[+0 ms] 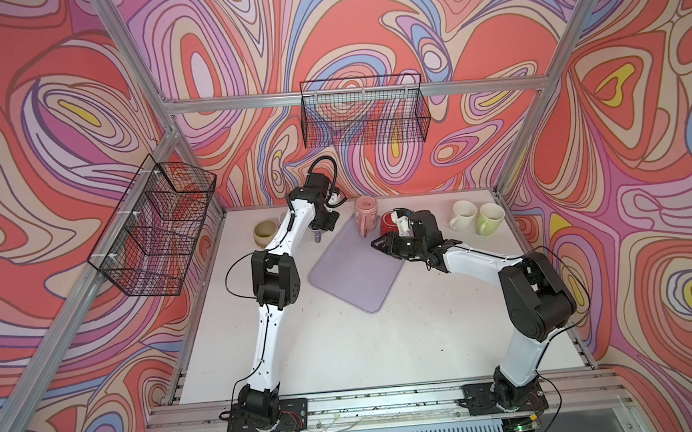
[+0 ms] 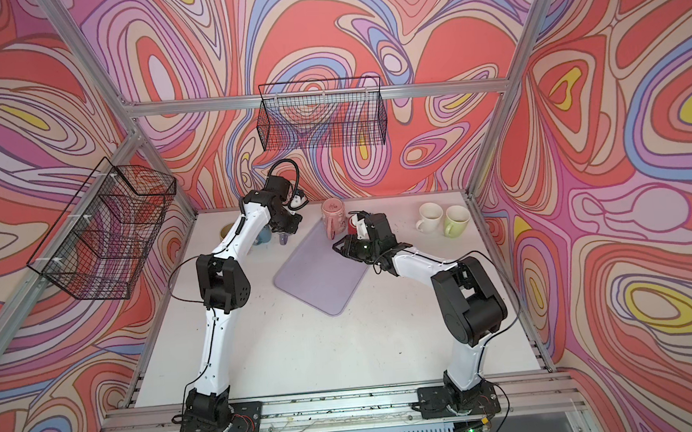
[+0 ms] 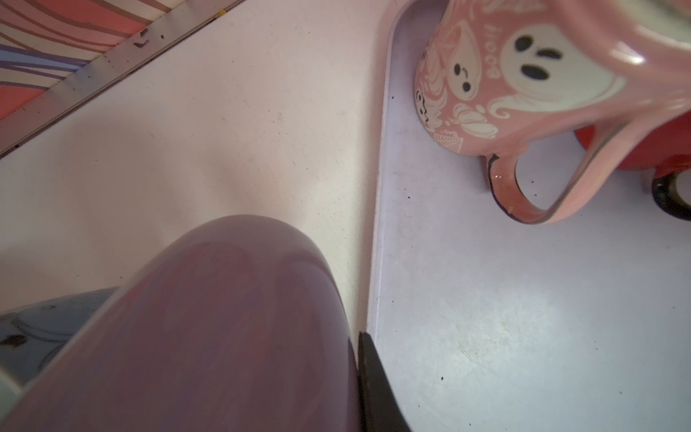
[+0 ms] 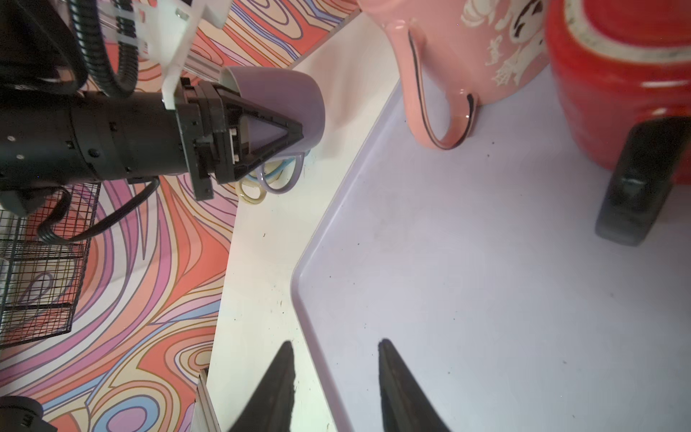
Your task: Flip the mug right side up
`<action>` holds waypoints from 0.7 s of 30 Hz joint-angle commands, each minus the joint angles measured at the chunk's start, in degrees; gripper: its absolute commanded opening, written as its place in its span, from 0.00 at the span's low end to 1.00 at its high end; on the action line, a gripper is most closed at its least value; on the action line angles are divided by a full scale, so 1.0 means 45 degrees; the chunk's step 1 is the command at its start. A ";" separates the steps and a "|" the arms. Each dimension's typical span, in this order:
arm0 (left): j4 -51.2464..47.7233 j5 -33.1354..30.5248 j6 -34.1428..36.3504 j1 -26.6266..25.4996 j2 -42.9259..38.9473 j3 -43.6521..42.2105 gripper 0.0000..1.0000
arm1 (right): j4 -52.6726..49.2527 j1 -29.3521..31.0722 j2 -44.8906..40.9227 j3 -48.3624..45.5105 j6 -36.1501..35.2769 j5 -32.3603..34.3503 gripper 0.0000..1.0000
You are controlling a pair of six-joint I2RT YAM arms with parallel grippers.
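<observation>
Mug, purple, held above desk, just left of tray; nearly upright, left fingers clamped on its wall. Right fingers parted, empty, over tray. Judged already turned: set down upright, release

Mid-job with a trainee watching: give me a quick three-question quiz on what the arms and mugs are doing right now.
1. Which mug does the left end effector grip? A black mug; B purple mug; C striped mug.
2. True or false: the right end effector is shut on a mug.
3. Fill in: the pink ghost mug stands on the lavender ____.
Key: 1 B; 2 false, it is open and empty; 3 tray.
</observation>
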 commanded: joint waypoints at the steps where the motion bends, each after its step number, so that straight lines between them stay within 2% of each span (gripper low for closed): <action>1: 0.0445 0.0054 0.0227 0.0139 0.0101 0.0204 0.00 | 0.0206 0.0061 -0.0273 -0.0209 0.0015 0.0178 0.38; 21: 0.0549 0.0080 0.0085 0.0221 0.0626 0.0173 0.00 | 0.0504 0.0105 -0.0105 -0.0351 0.0159 0.0137 0.38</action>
